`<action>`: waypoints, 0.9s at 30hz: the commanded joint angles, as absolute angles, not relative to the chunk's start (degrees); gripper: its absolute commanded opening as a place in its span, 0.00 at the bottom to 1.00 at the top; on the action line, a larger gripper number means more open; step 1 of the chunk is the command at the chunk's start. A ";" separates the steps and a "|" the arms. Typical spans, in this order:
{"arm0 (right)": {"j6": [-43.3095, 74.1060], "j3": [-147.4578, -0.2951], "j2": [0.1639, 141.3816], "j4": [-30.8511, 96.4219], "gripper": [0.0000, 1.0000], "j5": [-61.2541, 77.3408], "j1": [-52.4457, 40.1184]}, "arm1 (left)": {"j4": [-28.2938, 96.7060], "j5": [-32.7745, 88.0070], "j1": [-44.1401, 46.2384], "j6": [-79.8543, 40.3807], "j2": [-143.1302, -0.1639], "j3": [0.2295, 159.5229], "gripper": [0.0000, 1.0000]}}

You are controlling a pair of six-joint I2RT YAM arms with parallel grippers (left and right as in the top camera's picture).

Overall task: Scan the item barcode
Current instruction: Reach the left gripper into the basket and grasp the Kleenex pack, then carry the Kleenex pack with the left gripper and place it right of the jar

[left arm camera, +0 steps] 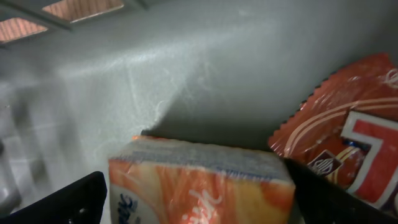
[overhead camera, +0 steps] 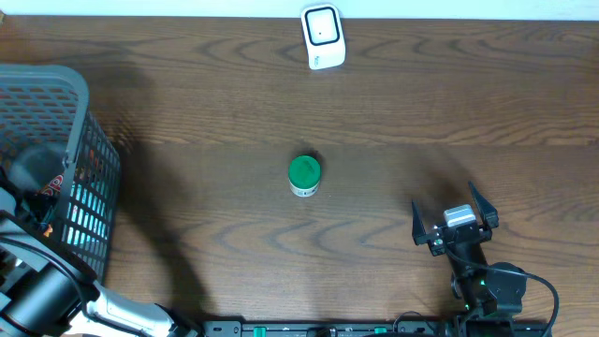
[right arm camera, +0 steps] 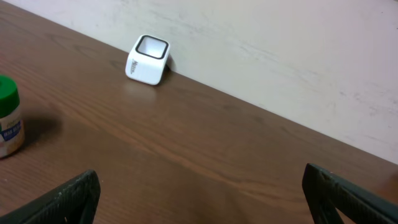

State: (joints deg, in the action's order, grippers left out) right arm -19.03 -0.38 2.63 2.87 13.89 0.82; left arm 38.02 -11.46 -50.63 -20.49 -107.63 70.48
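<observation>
My left gripper (left arm camera: 196,200) is down inside the grey basket (overhead camera: 58,82). It is open, with its black fingers (left arm camera: 74,200) standing on either side of an orange and white wrapped pack (left arm camera: 199,180); the left one stands a little clear of it. A red snack packet (left arm camera: 348,124) lies to the right of the pack. The white barcode scanner (overhead camera: 323,36) stands at the table's far edge and is also seen in the right wrist view (right arm camera: 148,59). My right gripper (overhead camera: 442,195) rests open and empty over the table at the near right.
A small jar with a green lid (overhead camera: 304,175) stands upright in the middle of the table, left of the right gripper (right arm camera: 202,199) in its wrist view. The basket's grey inner wall (left arm camera: 186,68) rises close behind the pack. A pale wall backs the table.
</observation>
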 commanded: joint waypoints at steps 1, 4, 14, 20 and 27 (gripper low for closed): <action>-18.24 -0.34 2.63 3.20 0.99 13.80 -0.05 | 38.68 -9.85 -50.83 -19.09 -113.69 67.35 0.97; -18.24 -0.34 2.63 3.20 0.99 13.80 -0.05 | 39.16 -9.82 -50.83 -19.09 -112.64 67.35 0.89; -18.24 -0.34 2.63 3.20 0.99 13.80 -0.05 | 42.72 -5.39 -50.83 -19.11 -108.22 68.27 0.68; -18.24 -0.34 2.63 3.20 0.99 13.80 -0.05 | 49.69 -2.70 -50.83 -19.11 -98.96 74.85 0.68; -18.22 -0.34 2.63 3.20 0.99 13.80 -0.05 | 53.78 14.33 -50.83 -23.99 -82.02 81.76 0.68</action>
State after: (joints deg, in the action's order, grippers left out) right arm -19.03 -0.38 2.63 2.90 13.89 0.82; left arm 53.21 2.79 -50.70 -21.02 -89.84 79.05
